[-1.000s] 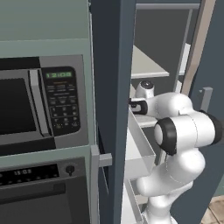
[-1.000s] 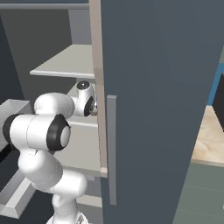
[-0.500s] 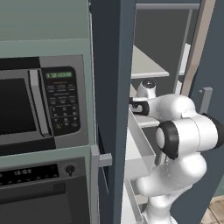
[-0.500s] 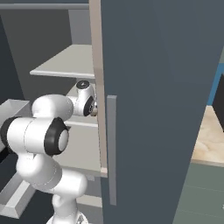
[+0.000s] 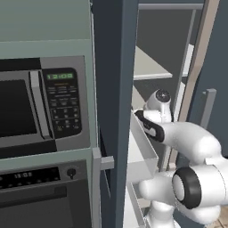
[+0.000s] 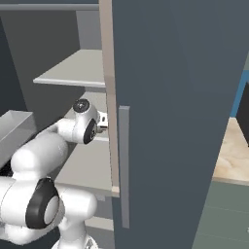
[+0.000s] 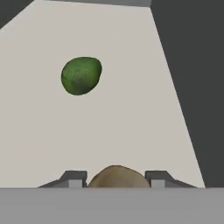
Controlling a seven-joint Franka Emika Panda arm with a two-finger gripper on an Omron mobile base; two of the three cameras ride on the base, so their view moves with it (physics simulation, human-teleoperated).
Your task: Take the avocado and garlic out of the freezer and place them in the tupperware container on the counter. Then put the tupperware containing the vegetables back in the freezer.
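In the hand view my gripper point(image 7: 116, 179) is shut on the garlic point(image 7: 116, 174), a pale tan lump wedged between the two fingertips point(image 7: 74, 178). The lump is held up off a pale freezer shelf point(image 7: 122, 127). The avocado point(image 7: 81, 75), a dark green ball, lies on the same shelf further ahead and to the left, apart from the gripper. From the base views my arm point(image 5: 178, 133) reaches into the open freezer point(image 6: 180, 97) at the middle shelf, with the hand point(image 6: 85, 119) partly behind the door edge. The tupperware container is out of view.
A built-in microwave point(image 5: 40, 107) and oven point(image 5: 40, 187) stand left of the freezer. A white bin point(image 5: 142, 153) juts out beside my arm. The freezer door with its grey handle point(image 6: 124, 165) stands close on the right, the beige counter point(image 6: 233, 155) beyond it.
My hand has drawn back at the middle shelf toward the freezer opening. The elbow and forearm have shifted a lot.
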